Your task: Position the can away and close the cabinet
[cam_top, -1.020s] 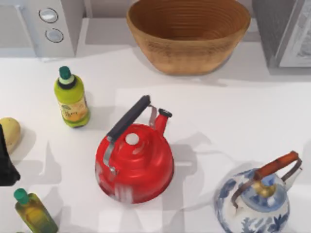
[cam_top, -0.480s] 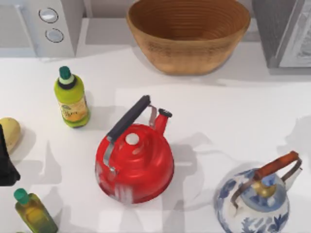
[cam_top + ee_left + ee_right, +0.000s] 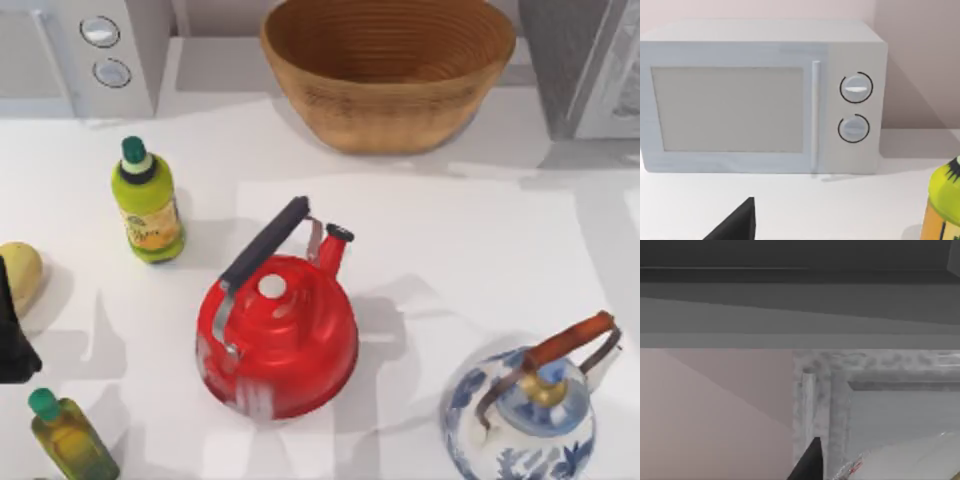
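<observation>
Can (image 3: 900, 462), white with small red marks on its side, sits right up against the right gripper in the right wrist view, lying close below a dark fingertip (image 3: 810, 462), so it looks carried by that arm, though I cannot tell whether the fingers are clamped on it. Just beyond it stands the pale grey cabinet (image 3: 840, 390) frame with its recessed opening, so the can lies between tool and cabinet and the right arm is plainly the nearer one. From above, the cabinet (image 3: 590, 60) stands at the table's far right corner. My left arm is parked at the left edge, facing the microwave (image 3: 760, 100), one dark finger (image 3: 737, 225) showing, its state unclear
</observation>
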Robot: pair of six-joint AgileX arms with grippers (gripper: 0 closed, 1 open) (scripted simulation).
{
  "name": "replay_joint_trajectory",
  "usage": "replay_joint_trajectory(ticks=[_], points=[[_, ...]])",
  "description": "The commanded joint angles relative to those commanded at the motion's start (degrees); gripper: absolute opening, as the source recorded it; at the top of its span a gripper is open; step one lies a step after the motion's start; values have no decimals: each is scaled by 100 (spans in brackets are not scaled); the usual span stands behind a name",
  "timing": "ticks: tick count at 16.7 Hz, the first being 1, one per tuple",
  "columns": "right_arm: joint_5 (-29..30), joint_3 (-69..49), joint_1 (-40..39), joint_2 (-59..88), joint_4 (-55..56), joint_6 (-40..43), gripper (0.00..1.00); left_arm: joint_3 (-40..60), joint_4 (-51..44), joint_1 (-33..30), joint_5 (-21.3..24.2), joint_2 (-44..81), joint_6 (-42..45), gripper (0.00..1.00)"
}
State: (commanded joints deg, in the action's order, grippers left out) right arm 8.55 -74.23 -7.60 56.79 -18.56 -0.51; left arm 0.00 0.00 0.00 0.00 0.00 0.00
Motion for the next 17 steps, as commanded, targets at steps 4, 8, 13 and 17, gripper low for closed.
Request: replay_joint_trajectory(ticks=[4,8,13,17], points=[[150,-1632,-201,1171,-341,-33,0,0,0,0,0,0,0,100],[253,-2493,-295,1871,-553,-59,0,0,0,0,0,0,0,100],[265,-2571,-303,1935,-577,-61,0,0,0,0,0,0,0,100],[247,-2756,-256,2115,-675,-68,0,0,0,0,0,0,0,100]])
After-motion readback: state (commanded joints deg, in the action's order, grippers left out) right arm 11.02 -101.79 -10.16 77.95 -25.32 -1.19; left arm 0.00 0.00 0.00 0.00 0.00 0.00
